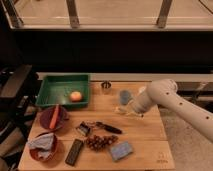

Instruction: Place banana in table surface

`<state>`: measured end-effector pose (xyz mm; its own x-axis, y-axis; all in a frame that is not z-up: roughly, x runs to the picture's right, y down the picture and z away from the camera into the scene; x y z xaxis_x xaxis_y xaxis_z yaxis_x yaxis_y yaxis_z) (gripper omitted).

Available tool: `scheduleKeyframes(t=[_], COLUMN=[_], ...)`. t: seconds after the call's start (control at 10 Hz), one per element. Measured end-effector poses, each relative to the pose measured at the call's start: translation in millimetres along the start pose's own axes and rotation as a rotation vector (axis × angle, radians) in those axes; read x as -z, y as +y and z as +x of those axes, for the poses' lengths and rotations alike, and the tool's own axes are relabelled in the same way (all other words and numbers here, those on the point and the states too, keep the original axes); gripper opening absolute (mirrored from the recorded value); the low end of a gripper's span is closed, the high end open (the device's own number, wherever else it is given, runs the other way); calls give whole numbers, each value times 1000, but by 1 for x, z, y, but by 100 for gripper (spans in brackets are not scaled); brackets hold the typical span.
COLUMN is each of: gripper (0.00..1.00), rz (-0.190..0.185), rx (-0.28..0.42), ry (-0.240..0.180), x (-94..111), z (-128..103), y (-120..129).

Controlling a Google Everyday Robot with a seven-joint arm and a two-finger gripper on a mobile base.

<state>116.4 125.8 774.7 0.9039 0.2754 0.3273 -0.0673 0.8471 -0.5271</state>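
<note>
The banana (131, 112) is pale yellow and sits in my gripper (126, 109), at the end of the white arm (172, 102) that reaches in from the right. The gripper is shut on the banana and holds it a little above the right middle of the table surface (145, 131), just in front of the blue cup (124, 96). The arm hides part of the banana.
A green tray (52, 91) holding a round orange fruit (75, 96) stands at the back left. A red bowl with a carrot (54, 117), a bowl with a cloth (42, 146), a black remote (75, 151), grapes (100, 142), a blue sponge (121, 150), a black-handled tool (98, 127) and a metal cup (106, 85) are on the table.
</note>
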Motion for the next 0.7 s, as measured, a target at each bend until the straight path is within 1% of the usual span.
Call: scheduleKeyframes(t=[0.2, 0.3, 0.5, 0.6, 0.7], gripper=[38, 47, 67, 73, 74], rz=[-30, -46, -79, -92, -105], rx=[45, 52, 47, 37, 23], ry=[-21, -29, -39, -45, -51], x=[-28, -42, -65, -72, -78], z=[-21, -25, -20, -17, -14], y=[-4, -6, -9, -10, -12])
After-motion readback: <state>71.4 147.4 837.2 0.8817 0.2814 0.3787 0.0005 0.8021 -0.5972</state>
